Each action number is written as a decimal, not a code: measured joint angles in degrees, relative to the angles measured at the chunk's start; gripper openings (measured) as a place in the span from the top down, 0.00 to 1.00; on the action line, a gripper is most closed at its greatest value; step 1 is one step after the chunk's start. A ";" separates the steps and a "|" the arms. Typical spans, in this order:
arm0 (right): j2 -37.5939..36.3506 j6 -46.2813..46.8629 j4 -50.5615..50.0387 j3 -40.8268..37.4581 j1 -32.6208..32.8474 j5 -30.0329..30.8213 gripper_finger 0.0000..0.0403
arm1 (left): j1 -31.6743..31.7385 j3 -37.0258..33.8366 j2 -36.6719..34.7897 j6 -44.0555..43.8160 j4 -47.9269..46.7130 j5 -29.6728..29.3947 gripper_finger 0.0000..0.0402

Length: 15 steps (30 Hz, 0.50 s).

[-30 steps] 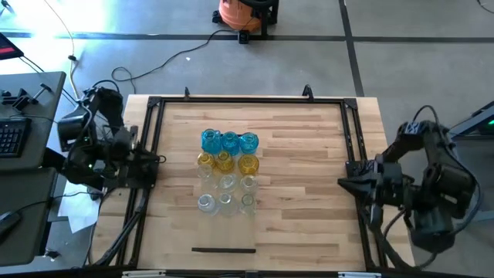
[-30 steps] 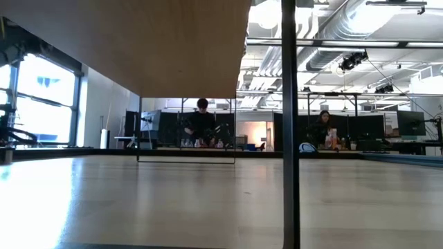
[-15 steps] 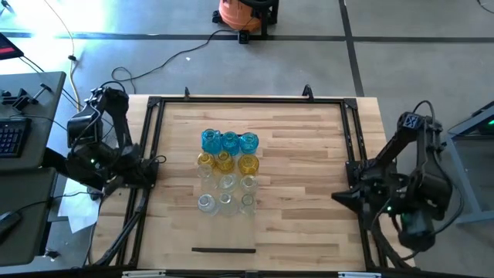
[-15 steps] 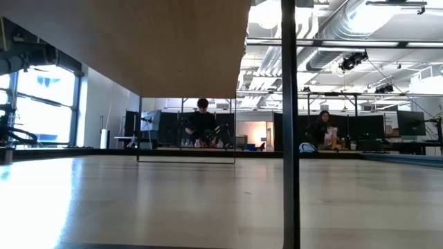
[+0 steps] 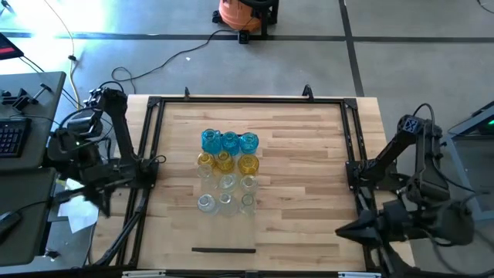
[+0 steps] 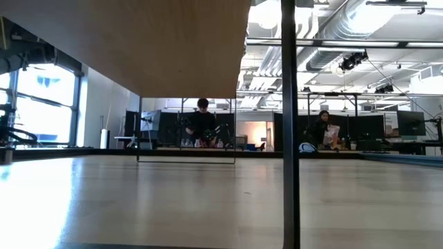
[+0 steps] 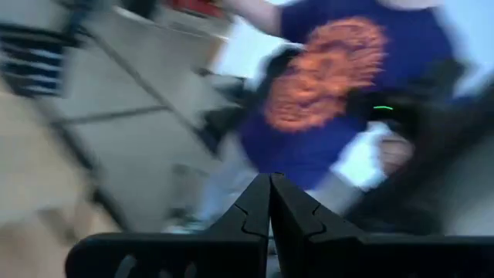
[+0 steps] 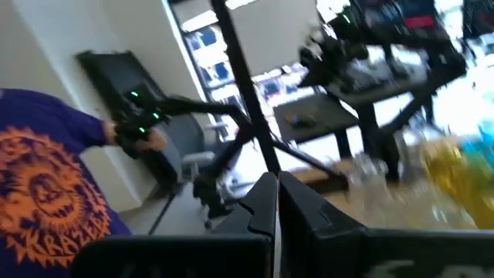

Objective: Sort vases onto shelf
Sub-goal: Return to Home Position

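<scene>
The vases stand in a tight block at the table's middle: blue ones farthest, yellow ones in front of them, clear ones nearest. They show blurred in the right wrist view. In the low view a pale wood panel, which looks like the shelf, spans overhead; no vase shows there. My left gripper hangs off the table's left edge, shut, facing a person in a blue shirt. My right gripper is shut over the table's right near part, pointing left, well clear of the vases.
A black frame rims the tabletop, with a post close to the low camera. A thin dark strip lies near the near edge. A person stands near the table's left near corner. People sit in the room behind.
My left gripper has swung away from the table's left edge and turned toward the near side, staying shut. My right gripper has moved toward the near edge along the table's right side, still shut and pointing left. The vases have not moved.
</scene>
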 joint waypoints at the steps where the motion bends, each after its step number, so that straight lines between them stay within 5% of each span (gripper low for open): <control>1: 0.00 -3.38 2.73 0.00 0.00 -0.59 1.00 | 0.00 0.00 0.00 -1.26 1.01 2.53 1.00; 6: -0.02 -11.76 10.08 0.00 -0.04 -8.12 1.00 | 0.97 0.02 -1.89 3.23 1.78 17.28 1.00; 15: -0.02 -23.27 15.51 0.00 -0.37 -12.58 1.00 | 3.64 0.05 -20.41 7.83 1.57 13.45 1.00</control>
